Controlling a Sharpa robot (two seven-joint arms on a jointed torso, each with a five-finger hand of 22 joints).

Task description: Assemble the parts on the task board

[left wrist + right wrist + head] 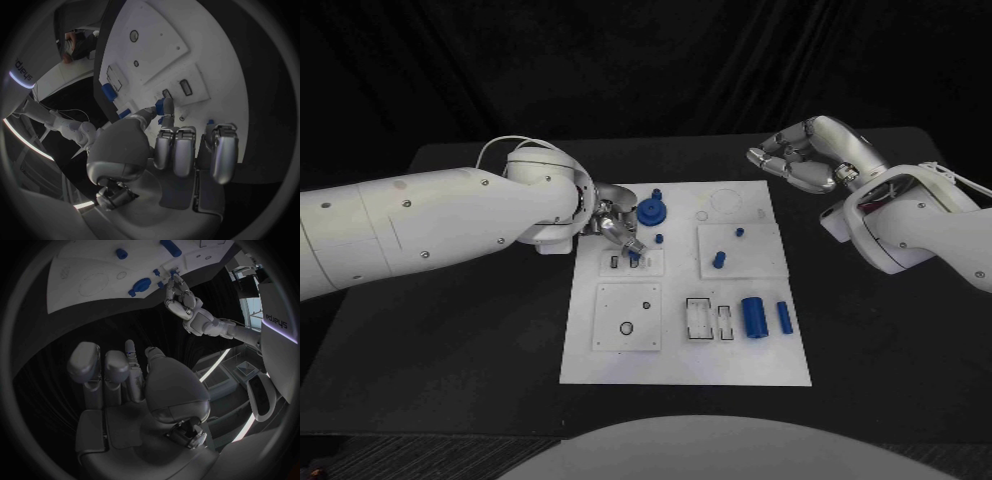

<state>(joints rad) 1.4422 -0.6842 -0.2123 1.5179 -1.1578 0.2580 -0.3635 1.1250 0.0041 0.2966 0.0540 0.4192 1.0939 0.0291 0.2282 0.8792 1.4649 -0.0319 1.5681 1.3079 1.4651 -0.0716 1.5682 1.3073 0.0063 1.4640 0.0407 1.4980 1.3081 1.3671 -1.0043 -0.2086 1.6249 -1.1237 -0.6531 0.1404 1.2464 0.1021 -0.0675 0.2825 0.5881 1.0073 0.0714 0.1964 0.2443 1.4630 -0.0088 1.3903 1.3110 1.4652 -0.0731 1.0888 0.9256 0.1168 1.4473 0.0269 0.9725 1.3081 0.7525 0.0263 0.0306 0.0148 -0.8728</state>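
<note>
The board [687, 350] is a white rectangular plate lying flat on the black table [459, 340], with square sub-panels, outlined slots and small round holes marked on its face.

The left hand [613, 232] reaches over the board's left edge, near its far end. Thumb and one finger pinch a small blue peg [160, 106] and hold it in the air above the board, near two small dark rectangular slots [615, 262]. The other fingers [181, 150] are curled in side by side above the board.

Just beyond that hand, still on the board, stands a blue round part [651, 211] with a knob on top. Two short blue pegs [718, 259] stand upright in the board's far right panel, one nearer the far edge than the other. At the board's middle right, a thick blue cylinder [753, 317] lies on its side with a thinner blue rod [785, 317] just beside it, toward the right edge. Left of the cylinder are two white rectangular recesses [708, 320] outlined in black.

The right hand [798, 158] hangs above the table off the board's far right corner, well apart from it, fingers curled in with nothing between them.
</note>
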